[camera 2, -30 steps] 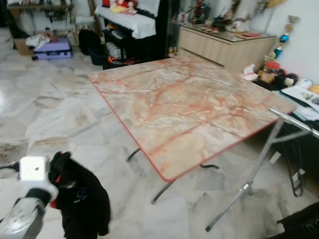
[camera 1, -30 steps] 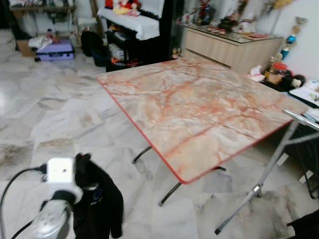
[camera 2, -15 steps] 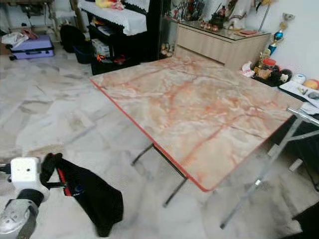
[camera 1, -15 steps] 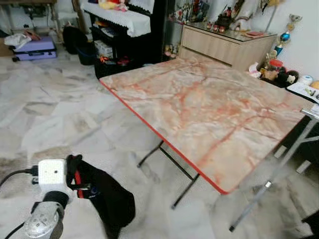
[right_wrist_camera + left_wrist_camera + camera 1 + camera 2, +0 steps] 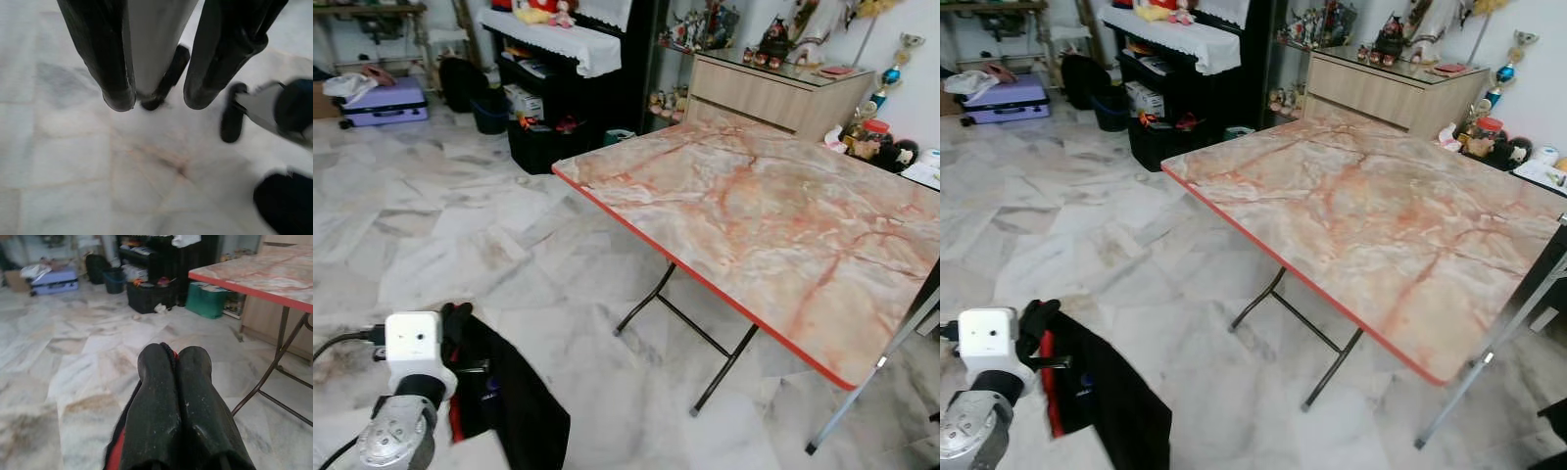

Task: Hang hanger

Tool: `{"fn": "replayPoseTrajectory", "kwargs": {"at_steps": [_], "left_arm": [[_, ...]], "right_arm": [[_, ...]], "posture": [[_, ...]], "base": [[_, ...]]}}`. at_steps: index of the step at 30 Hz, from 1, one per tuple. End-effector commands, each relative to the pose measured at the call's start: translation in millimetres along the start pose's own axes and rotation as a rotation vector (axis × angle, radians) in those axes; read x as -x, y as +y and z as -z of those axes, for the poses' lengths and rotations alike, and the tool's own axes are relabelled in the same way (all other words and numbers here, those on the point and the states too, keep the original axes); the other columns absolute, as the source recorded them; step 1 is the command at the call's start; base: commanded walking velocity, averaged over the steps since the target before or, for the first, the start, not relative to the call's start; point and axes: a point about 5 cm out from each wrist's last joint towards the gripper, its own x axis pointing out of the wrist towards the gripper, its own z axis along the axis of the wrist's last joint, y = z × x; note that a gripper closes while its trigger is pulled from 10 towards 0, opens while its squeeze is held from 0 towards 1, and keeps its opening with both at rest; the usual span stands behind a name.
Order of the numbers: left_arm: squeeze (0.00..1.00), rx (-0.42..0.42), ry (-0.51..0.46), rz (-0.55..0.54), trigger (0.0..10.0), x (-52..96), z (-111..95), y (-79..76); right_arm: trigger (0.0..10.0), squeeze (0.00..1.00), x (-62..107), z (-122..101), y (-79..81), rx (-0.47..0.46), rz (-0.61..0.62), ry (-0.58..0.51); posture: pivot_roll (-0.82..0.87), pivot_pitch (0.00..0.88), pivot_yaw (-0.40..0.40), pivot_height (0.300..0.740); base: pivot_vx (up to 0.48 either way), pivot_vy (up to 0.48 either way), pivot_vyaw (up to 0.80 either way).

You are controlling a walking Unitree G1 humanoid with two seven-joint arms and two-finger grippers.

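The robot stood beside a folding table (image 5: 783, 225) with a marble-pattern top and a red edge. Its left gripper (image 5: 174, 363) was high and well away from the table's near corner, over the marble floor (image 5: 460, 225). In the left wrist view the two black fingers (image 5: 154, 396) were pressed together, with a thin red strip and some black cloth pinched between them. From this gripper a black garment (image 5: 514, 406) with red trim hung down. The hanger itself could not be made out clearly, so it was probably inside the garment. The right gripper (image 5: 159, 95) pointed down at the floor, away from the table, with its fingers set apart and nothing between them. A thin metal bar (image 5: 871, 377), maybe a part of a clothes rack, stood just beside the table's far right edge. The task seemed to be in its early part: the garment was picked up and carried, but it was not yet hung on anything. What remained was to reach a rail and to put the hook over it.
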Motion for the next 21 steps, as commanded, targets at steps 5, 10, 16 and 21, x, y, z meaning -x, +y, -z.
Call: {"fn": "replayPoseTrajectory", "kwargs": {"at_steps": [5,10,16,21], "left_arm": [[0.0,0.009,-0.039,0.019,10.0,-2.3,-7,-5.8],[0.0,0.009,-0.044,0.027,10.0,-3.1,-8,-6.3],[0.0,0.001,-0.054,0.046,10.0,-3.2,-10,-9.4],[0.0,0.005,-0.054,0.053,10.0,-2.4,-9,-10.7]], "right_arm": [[10.0,0.0,0.4,7,-8.0,-0.002,0.027,0.024],[10.0,0.0,0.4,7,-6.6,-0.003,0.027,0.024],[10.0,0.0,1.0,10,-17.1,-0.004,0.039,0.03],[10.0,0.0,1.8,13,-26.5,-0.005,0.049,0.033]], "posture": [[0.24,0.0,-0.026,0.74],[0.24,0.0,-0.025,0.74],[0.24,0.0,-0.023,0.74],[0.24,0.0,-0.024,0.74]], "base": [[0.0,0.48,0.0],[0.0,0.305,-0.64],[0.0,0.0,-0.8],[0.0,0.0,-0.8]]}}
